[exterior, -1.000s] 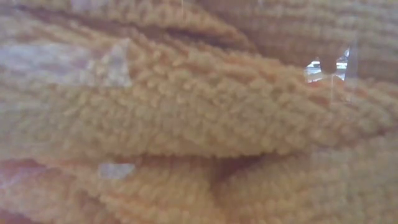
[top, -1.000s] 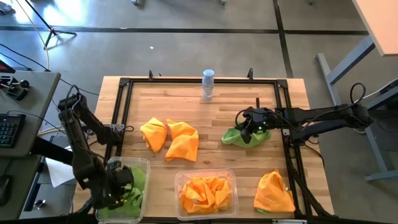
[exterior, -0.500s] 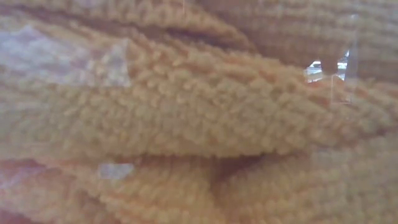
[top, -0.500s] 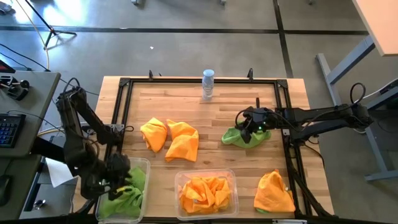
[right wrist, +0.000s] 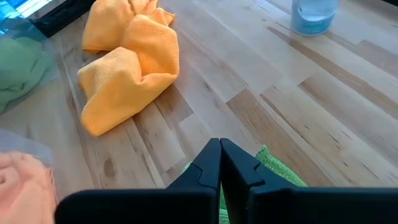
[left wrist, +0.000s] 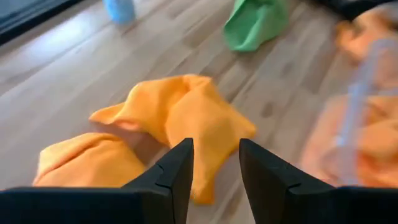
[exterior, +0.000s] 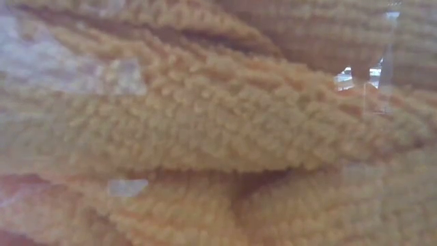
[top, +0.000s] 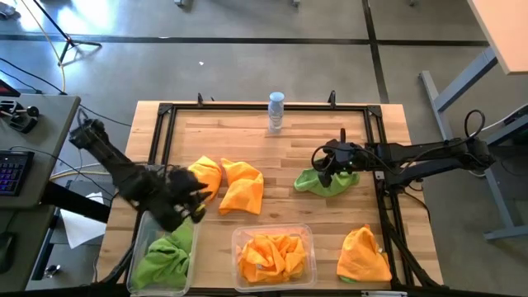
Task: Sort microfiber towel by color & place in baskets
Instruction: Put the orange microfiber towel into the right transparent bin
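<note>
Baskets, two, clear plastic, at the near edge of the counter point(top: 247, 124). Narrower basket point(top: 142, 247), near left corner: holds green towels point(top: 165, 257) only. Wider basket point(top: 272, 282), near centre: filled with orange towels point(top: 271, 254); this heap blocks the whole low view.

Loose orange towel point(top: 363, 254), near right corner, just beside the wider basket, unsorted; a sliver of green seems to show under its near edge, too small to be sure.

Left hand point(top: 186, 198), just beyond the narrower basket, fingers parted to a narrow gap and holding nothing, as the left wrist view shows; it points toward the two orange towels ahead.

Orange towels, two, mid-counter, touching each other: one nearer the left hand point(top: 205, 177), one beside it toward the centre point(top: 243, 188). Both unsorted.

Right hand point(top: 324, 165), mid-counter on the right, fingers fully closed over a loose green towel point(top: 330, 181); its wrist view shows green cloth just beneath the fingertips, but whether any cloth is pinched cannot be told.

Small clear bottle point(top: 275, 112), far edge, upright, no part of the sorting.

Progress, by judgement: well past halfway. Remaining: three orange towels for the wider basket, one green towel for the narrower basket on the opposite side of the counter.
</note>
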### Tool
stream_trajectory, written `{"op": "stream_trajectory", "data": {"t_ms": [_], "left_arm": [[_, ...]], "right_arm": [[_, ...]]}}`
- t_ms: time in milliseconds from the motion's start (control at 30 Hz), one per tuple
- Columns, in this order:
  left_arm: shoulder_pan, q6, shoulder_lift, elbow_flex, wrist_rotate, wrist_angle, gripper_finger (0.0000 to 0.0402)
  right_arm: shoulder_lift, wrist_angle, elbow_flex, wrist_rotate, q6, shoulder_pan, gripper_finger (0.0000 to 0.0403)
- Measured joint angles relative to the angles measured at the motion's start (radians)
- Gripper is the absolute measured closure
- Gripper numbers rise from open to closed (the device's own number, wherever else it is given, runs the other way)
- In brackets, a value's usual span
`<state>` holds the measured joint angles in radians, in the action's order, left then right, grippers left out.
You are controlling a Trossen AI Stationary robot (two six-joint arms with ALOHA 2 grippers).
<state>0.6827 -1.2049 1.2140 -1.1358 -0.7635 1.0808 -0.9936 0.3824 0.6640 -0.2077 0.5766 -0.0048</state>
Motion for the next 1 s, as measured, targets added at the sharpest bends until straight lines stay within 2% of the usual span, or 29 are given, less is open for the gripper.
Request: {"op": "stream_trajectory", "data": {"t_ms": [100, 233, 333, 533, 733, 867, 1000], "left_arm": [[-0.130, 0.156, 0.000, 0.000, 0.089, -0.071, 0.0296], [-0.277, 0.444, 0.000, 0.000, 0.163, -0.218, 0.0312], [-0.373, 0.596, 0.000, 0.000, 0.213, -0.288, 0.0321], [-0.522, 0.694, -0.001, 0.025, 0.328, -0.333, 0.0332], [-0.586, 0.792, 0.000, 0.161, 0.451, -0.539, 0.0344], [-0.623, 0.828, 0.000, 0.245, 0.512, -0.651, 0.0350], [-0.672, 0.898, 0.000, 0.302, 0.587, -0.713, 0.0351]], "right_arm": [[0.000, -0.001, 0.000, 0.010, -0.002, 0.000, 0.0402], [0.000, -0.029, 0.000, 0.017, -0.029, 0.000, 0.0402], [0.000, -0.082, 0.000, 0.031, -0.072, 0.000, 0.0402], [0.000, -0.221, 0.000, 0.043, -0.161, -0.001, 0.0402], [0.000, -0.258, 0.012, 0.042, -0.218, -0.002, 0.0401], [0.000, -0.164, 0.056, 0.015, -0.220, 0.001, 0.0382], [-0.041, 0.131, 0.193, -0.043, -0.150, 0.007, 0.0374]]}}
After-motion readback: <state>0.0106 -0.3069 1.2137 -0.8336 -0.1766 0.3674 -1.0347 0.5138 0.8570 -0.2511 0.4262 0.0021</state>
